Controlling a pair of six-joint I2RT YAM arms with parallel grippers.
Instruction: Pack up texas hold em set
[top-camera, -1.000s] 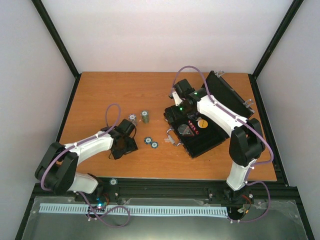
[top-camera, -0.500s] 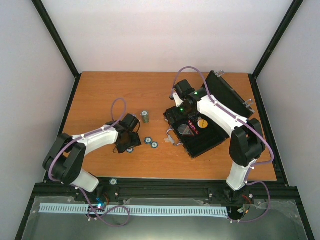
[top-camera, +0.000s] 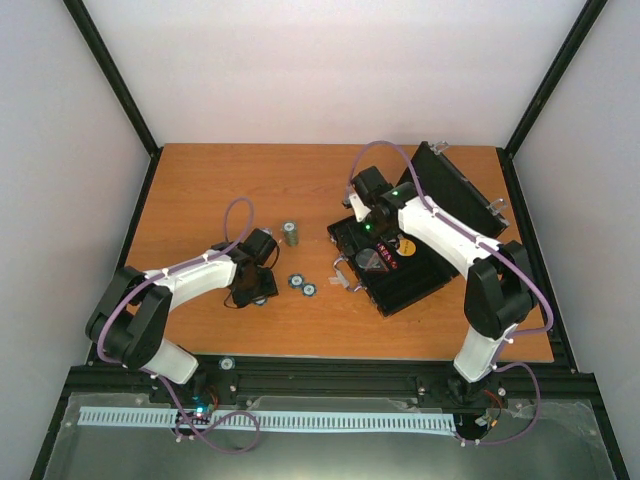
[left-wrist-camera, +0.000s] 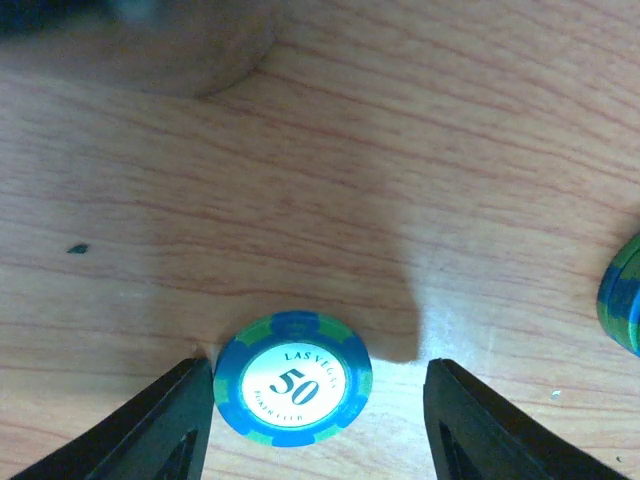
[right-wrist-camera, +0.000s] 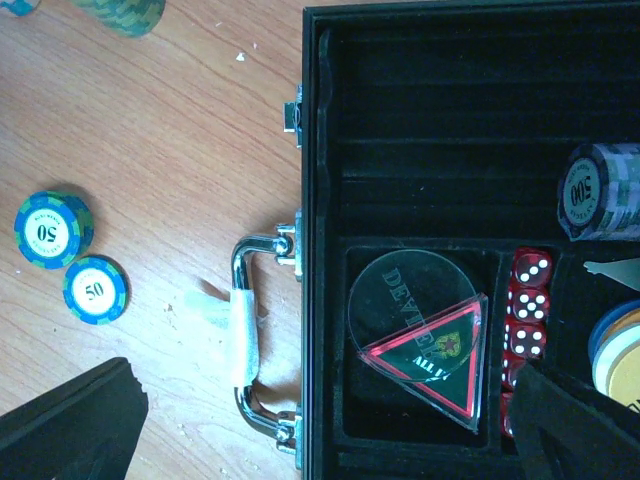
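**Top view.** A wooden surface (top-camera: 200, 190) carries the case (top-camera: 405, 275). The case lies open right of centre, with its lid (top-camera: 455, 190) raised at the far side and its handle (right-wrist-camera: 243, 335) facing left. The left tool (top-camera: 256, 288) is lowered to the surface left of centre, near two loose chips (top-camera: 302, 286). A small stack (top-camera: 290, 234) stands farther back, apart from them.

**Left wrist view.** The left tool's jaws are partly open and straddle a single blue-green "50" chip (left-wrist-camera: 293, 378) lying flat. One finger (left-wrist-camera: 165, 425) is at the chip's rim and the other stands apart from it, so nothing is gripped.

**Right wrist view.** The right tool (right-wrist-camera: 322, 385) hangs over the handle side of the case, jaws spread wide and empty. Inside the case a clear disc (right-wrist-camera: 400, 290) is partly overlapped by a red-edged triangular marker (right-wrist-camera: 440, 355). Red dice (right-wrist-camera: 528, 300) sit in the slot just beside them. A purple "500" stack (right-wrist-camera: 598, 195) rests in a chip groove at the right.
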